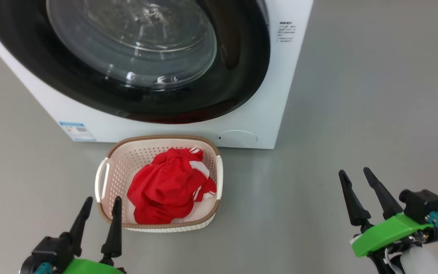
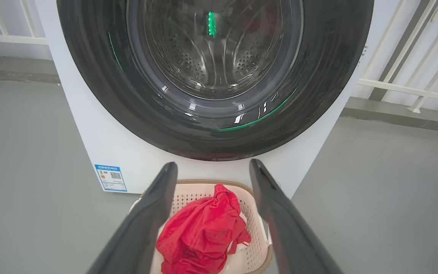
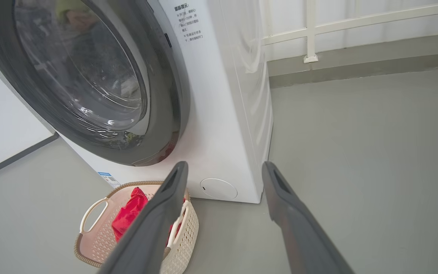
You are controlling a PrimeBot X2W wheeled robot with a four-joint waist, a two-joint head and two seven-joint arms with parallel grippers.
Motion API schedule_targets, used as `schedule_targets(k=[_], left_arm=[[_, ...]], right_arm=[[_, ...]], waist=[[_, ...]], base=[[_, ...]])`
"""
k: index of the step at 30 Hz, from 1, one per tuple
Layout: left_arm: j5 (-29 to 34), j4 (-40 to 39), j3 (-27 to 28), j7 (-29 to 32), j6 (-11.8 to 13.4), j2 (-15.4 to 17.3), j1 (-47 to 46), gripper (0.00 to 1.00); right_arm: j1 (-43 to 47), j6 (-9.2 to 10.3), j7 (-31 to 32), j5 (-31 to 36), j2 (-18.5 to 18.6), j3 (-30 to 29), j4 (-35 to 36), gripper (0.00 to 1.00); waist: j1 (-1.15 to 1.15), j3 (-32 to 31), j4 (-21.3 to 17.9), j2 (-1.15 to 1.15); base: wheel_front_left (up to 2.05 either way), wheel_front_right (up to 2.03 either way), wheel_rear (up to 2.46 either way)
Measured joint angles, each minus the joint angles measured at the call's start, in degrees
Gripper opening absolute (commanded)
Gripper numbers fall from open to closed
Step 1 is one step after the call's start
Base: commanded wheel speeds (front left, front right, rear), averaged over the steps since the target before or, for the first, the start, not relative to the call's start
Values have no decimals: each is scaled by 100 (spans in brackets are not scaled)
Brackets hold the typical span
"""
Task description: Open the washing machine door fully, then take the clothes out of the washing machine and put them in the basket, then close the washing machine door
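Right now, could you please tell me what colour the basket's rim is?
Brown, woven-look; the basket rim shows best in the head view.

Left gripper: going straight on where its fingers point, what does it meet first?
Probably the lower glossy black rim of the round glass door on the white washing machine, passing above the cream perforated basket; depth is unclear.

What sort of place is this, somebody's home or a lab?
Likely a laundry corner, perhaps a mock-up rather than a home: a white front-loading washing machine stands on a plain grey floor, a basket of red clothes sits before it, and a white railing runs behind.
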State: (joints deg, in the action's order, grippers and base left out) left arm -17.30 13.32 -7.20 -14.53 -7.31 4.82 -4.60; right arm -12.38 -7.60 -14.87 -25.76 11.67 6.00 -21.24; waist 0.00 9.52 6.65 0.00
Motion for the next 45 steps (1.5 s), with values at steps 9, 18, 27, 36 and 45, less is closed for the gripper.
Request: schedule_targets(k=[9, 18, 27, 36, 45], left_arm=[[-2, 4, 174, 0, 0, 5, 220, 100], [53, -2, 342, 0, 0, 15, 445, 100], [57, -11, 420, 0, 0, 13, 560, 100], [57, -88, 450, 0, 0, 12, 560, 100], [41, -207, 478, 0, 0, 9, 561, 100]], right_arm=[[465, 0, 12, 41, -57, -208, 203, 100], [803, 0, 14, 42, -91, -376, 323, 100], [1009, 0, 14, 49, -121, -469, 400, 100], [1009, 0, 14, 59, -154, -498, 405, 100], [1009, 0, 14, 99, -185, -519, 408, 100]], waist=[[0, -242, -239, 0], [0, -449, -385, 0], [0, -536, -422, 0], [0, -528, -439, 0], [0, -509, -443, 0]], base=[[0, 0, 0], [0, 0, 0], [0, 0, 0], [0, 0, 0], [0, 0, 0]])
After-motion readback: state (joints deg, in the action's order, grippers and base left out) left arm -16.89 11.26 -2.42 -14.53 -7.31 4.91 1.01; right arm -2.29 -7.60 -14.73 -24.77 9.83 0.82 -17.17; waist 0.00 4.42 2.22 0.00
